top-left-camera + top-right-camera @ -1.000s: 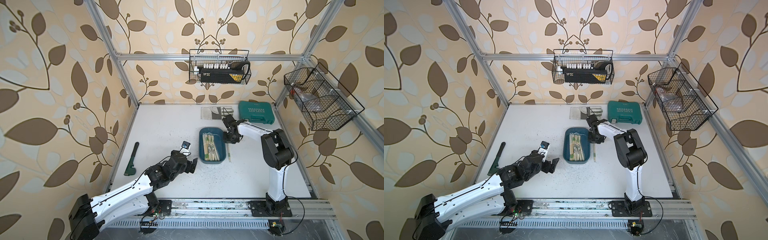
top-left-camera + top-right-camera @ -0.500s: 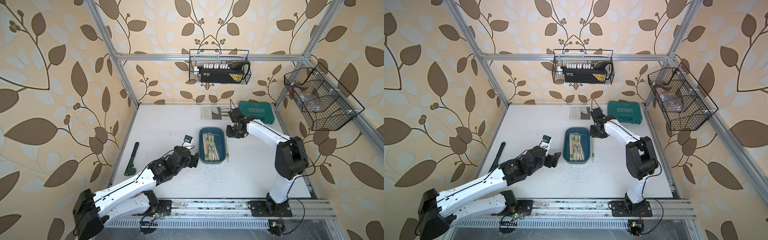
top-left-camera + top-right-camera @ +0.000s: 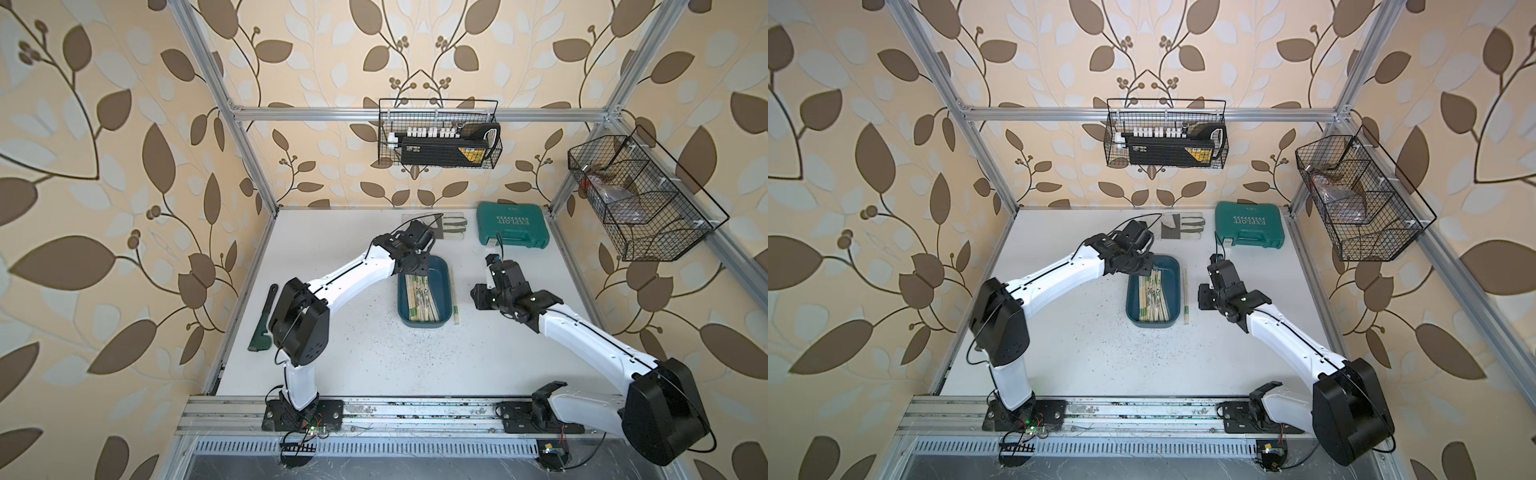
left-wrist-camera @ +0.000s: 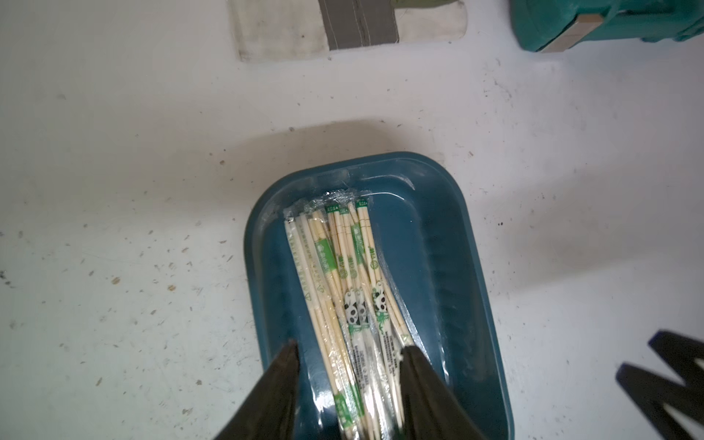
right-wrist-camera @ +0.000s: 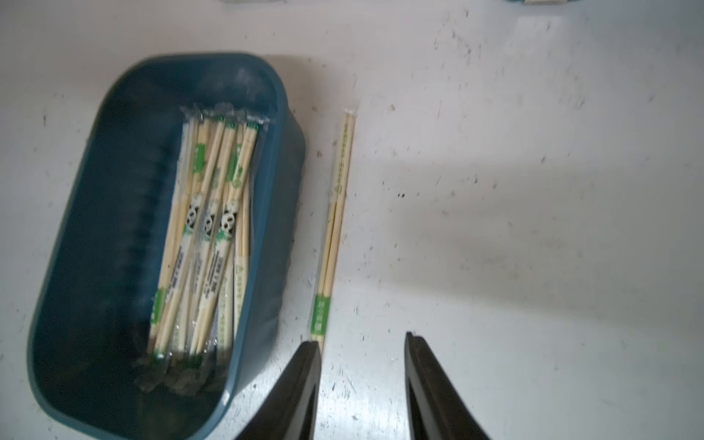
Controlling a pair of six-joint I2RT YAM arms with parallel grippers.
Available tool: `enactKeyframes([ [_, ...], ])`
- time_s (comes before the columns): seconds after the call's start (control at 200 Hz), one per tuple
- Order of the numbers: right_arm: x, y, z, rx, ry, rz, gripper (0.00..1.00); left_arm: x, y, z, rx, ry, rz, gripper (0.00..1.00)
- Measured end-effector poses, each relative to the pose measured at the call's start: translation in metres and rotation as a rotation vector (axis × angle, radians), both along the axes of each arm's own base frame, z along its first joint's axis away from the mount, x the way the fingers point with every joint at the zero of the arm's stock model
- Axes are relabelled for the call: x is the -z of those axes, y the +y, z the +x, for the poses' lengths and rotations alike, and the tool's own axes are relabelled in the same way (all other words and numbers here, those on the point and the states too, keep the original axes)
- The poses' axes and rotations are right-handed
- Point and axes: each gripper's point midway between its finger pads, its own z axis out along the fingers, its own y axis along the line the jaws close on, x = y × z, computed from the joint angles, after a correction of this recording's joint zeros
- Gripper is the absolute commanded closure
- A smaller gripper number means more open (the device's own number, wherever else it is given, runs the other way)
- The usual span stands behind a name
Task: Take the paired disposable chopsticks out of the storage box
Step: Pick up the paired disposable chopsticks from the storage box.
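- The storage box (image 3: 443, 286) (a shallow dark teal tray) sits near the middle of the bench (image 3: 374, 357), between the two arms.
- Most of the paired disposable chopsticks (image 4: 343, 274) lie in a loose bundle inside it, packed toward the left arm's side, with green print and panda faces on their clear sleeves.
- One sleeved pair (image 5: 335, 221) lies flat on the bench just beside the box, parallel to its long wall on the right arm's side.
- The left end effector (image 4: 348, 350) hovers above the box; its two fingers are parted and straddle the bundle. Both fingers are still above the sticks and a strip of blue floor shows beside one, so nothing is clamped.
- The right end effector (image 5: 362, 339) hangs over bare bench, released and empty, near the end of the lone pair.
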Motion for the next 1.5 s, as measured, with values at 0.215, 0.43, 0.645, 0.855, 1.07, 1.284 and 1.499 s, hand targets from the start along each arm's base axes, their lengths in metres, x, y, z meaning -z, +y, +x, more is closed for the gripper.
enactKeyframes([
  [0.215, -0.025, 0.013, -0.010, -0.058, -0.220, 0.001, 0.56, 0.049, -0.009, -0.007, -0.022, 0.145, 0.100, 0.61],
  [0.43, -0.065, -0.006, -0.011, 0.023, -0.427, 0.038, 0.50, 0.073, -0.007, -0.009, -0.056, 0.208, 0.147, 0.60],
  [0.645, -0.069, -0.016, -0.009, 0.069, -0.458, 0.017, 0.48, 0.095, -0.005, -0.011, -0.087, 0.252, 0.177, 0.61],
  [0.855, -0.062, -0.017, -0.008, 0.075, -0.441, -0.002, 0.48, 0.107, -0.005, -0.012, -0.089, 0.273, 0.190, 0.65],
  [1.07, -0.064, -0.018, -0.008, 0.082, -0.448, -0.002, 0.48, 0.115, -0.007, -0.014, -0.086, 0.290, 0.186, 0.79],
  [1.284, -0.065, -0.019, -0.008, 0.085, -0.450, -0.004, 0.47, 0.115, -0.009, -0.014, -0.089, 0.291, 0.179, 0.90],
  [1.499, -0.064, -0.019, -0.007, 0.088, -0.448, -0.008, 0.47, 0.113, -0.008, -0.013, -0.088, 0.287, 0.185, 0.91],
])
